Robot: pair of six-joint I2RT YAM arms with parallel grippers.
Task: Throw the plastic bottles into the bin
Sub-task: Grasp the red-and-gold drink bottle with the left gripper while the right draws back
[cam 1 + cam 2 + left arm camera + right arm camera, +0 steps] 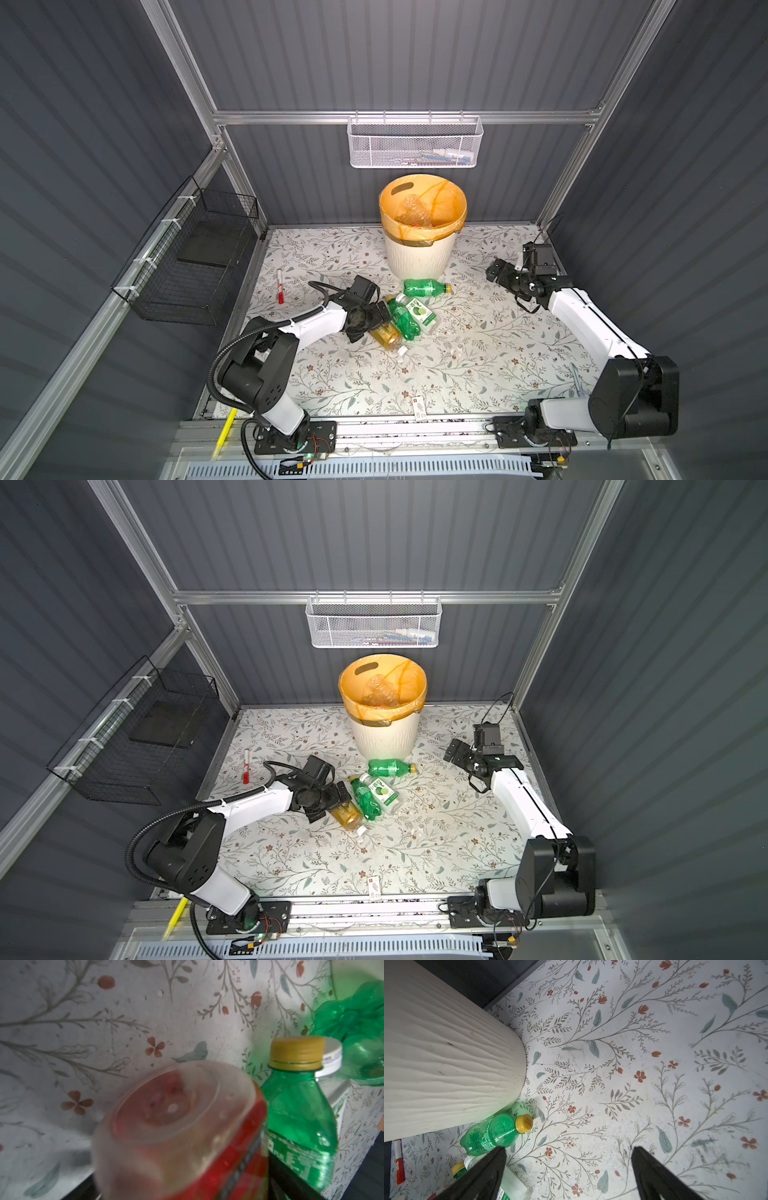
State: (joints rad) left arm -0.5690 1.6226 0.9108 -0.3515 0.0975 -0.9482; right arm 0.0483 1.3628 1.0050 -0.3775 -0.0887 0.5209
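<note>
The cream ribbed bin (pixel 419 253) (pixel 384 737) (pixel 436 1053) stands at the back with an orange liner and crushed clear bottles (pixel 413 212) inside. A green bottle (pixel 424 287) (pixel 492 1134) lies at its foot. In mid-table lie a green bottle (pixel 401 318) (pixel 299 1118), a clear lime-labelled bottle (pixel 419 311) and an amber red-labelled bottle (pixel 386 336) (pixel 176 1126). My left gripper (pixel 372 322) (pixel 330 802) is open, jaws astride the amber bottle's base. Its fingers are partly hidden in the wrist view. My right gripper (pixel 500 272) (pixel 568 1150) hangs open over bare table right of the bin.
A red-and-white marker (pixel 280 286) lies at the left and a small white card (pixel 419 405) by the front edge. A white mesh basket (pixel 413 143) hangs on the back wall above the bin. A black wire basket (pixel 195 257) is on the left wall.
</note>
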